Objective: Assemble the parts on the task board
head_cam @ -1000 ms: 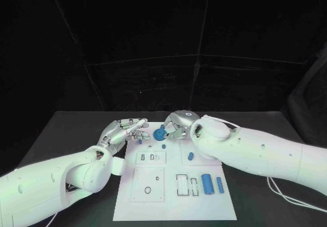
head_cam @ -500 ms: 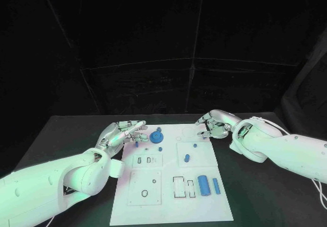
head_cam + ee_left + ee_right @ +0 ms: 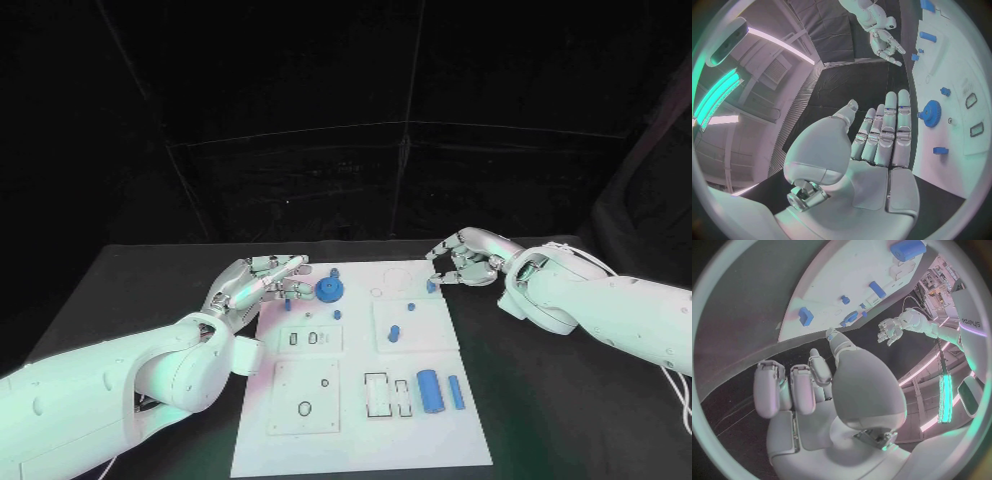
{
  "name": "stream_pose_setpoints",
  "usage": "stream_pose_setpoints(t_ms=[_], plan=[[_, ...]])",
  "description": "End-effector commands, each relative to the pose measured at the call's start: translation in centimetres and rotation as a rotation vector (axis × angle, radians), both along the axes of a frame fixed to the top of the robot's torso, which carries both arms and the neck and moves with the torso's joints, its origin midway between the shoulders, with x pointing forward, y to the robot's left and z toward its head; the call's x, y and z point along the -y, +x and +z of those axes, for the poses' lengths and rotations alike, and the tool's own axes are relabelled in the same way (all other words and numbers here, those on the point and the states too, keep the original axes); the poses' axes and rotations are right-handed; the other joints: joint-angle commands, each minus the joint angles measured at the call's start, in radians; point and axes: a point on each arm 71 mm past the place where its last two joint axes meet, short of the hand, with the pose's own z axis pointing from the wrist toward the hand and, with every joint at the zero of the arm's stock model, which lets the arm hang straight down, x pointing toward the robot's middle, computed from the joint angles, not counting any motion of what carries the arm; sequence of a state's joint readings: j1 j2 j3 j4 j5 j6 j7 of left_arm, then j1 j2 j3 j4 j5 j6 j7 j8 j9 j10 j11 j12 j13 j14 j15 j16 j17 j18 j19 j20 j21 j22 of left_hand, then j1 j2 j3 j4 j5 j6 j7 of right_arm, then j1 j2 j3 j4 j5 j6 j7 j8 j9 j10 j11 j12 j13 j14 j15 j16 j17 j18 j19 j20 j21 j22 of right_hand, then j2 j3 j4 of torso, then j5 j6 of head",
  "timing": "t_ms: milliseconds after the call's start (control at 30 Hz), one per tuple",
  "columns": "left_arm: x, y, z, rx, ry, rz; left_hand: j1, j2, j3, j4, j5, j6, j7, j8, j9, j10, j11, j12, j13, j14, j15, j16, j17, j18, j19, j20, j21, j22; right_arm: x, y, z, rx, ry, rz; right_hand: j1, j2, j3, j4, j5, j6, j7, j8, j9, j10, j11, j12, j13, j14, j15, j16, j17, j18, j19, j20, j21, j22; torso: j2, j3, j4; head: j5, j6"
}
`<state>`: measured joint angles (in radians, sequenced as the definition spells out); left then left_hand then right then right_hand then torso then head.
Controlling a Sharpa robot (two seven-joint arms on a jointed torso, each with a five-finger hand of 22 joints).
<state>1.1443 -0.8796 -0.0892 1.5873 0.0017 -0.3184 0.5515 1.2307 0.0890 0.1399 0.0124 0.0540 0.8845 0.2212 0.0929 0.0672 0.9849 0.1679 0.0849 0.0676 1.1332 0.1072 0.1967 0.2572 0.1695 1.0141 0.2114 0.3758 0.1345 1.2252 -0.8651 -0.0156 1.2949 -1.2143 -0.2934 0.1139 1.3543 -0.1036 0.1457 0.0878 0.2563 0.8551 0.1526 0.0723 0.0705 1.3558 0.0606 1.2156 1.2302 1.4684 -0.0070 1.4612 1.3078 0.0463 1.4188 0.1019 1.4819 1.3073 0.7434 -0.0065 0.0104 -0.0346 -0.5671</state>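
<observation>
Several blue parts (image 3: pixel 430 388) lie loose on the white task board (image 3: pixel 361 440) mid-worktop, a gear (image 3: pixel 330 291) near its far end. The right hand (image 3: pixel 464 260), fingers curled around nothing, hovers by a small piece (image 3: pixel 431 285) at the board's far right edge and could knock it off. The left hand (image 3: pixel 257 281), fingers spread and holding nothing, hovers near the gear and might nudge it

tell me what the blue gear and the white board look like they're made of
Blue gear: probably moulded or printed plastic, going by its even matte blue with no metallic glint. White board: a smooth, flat, uniformly white plate with crisp cut-out slots, likely plastic or painted sheet; the look leaves that open.
</observation>
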Motion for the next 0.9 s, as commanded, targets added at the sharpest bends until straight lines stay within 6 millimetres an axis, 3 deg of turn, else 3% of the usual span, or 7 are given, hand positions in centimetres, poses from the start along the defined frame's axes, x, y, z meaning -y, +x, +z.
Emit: stream_pose_setpoints(t_ms=[33,300,900], plan=[[0.1,0.0,0.1,0.007,-0.009,-0.013,-0.008,-0.001,0.005,0.001,-0.003,0.008,-0.001,0.001,0.001,0.008,0.000,0.007,0.001,0.001,0.001,-0.006,0.001,0.013,0.001,0.001,-0.007,-0.001,-0.1,0.0,-0.1,-0.018,0.004,0.034,0.014,0.000,0.000,-0.010,0.005,-0.005,-0.001,-0.001,-0.001,-0.004,0.002,-0.005,0.000,0.060,-0.004,-0.002,0.066,0.006,-0.006,-0.001,-0.005,0.029,0.000,-0.0012,0.0007,0.001,-0.002],[0.1,0.1,0.1,0.007,-0.009,-0.013,-0.008,-0.001,0.005,0.001,-0.003,0.008,-0.001,0.001,0.001,0.008,0.000,0.007,0.001,0.001,0.001,-0.006,0.001,0.013,0.001,0.001,-0.007,-0.001,0.2,0.2,-0.8,-0.043,-0.028,0.037,0.028,0.003,0.001,-0.021,0.001,0.002,-0.001,0.003,0.001,-0.004,0.002,-0.005,0.001,0.060,-0.004,-0.002,0.068,0.006,-0.006,-0.001,-0.005,0.029,0.000,-0.0018,0.0034,-0.001,-0.007],[0.1,0.1,0.0,0.006,-0.008,-0.011,-0.008,-0.001,0.006,0.001,-0.003,0.008,0.000,0.001,0.001,0.008,0.000,0.006,0.001,0.001,0.001,-0.007,0.001,0.013,0.001,0.000,-0.007,-0.002,0.0,0.4,-2.3,-0.081,-0.056,0.038,0.036,0.018,0.001,-0.028,0.002,0.027,-0.001,0.015,0.005,0.001,0.002,-0.001,0.006,0.061,-0.004,0.000,0.072,0.005,-0.003,-0.001,-0.004,0.033,-0.001,-0.0016,0.0019,0.001,-0.014]])
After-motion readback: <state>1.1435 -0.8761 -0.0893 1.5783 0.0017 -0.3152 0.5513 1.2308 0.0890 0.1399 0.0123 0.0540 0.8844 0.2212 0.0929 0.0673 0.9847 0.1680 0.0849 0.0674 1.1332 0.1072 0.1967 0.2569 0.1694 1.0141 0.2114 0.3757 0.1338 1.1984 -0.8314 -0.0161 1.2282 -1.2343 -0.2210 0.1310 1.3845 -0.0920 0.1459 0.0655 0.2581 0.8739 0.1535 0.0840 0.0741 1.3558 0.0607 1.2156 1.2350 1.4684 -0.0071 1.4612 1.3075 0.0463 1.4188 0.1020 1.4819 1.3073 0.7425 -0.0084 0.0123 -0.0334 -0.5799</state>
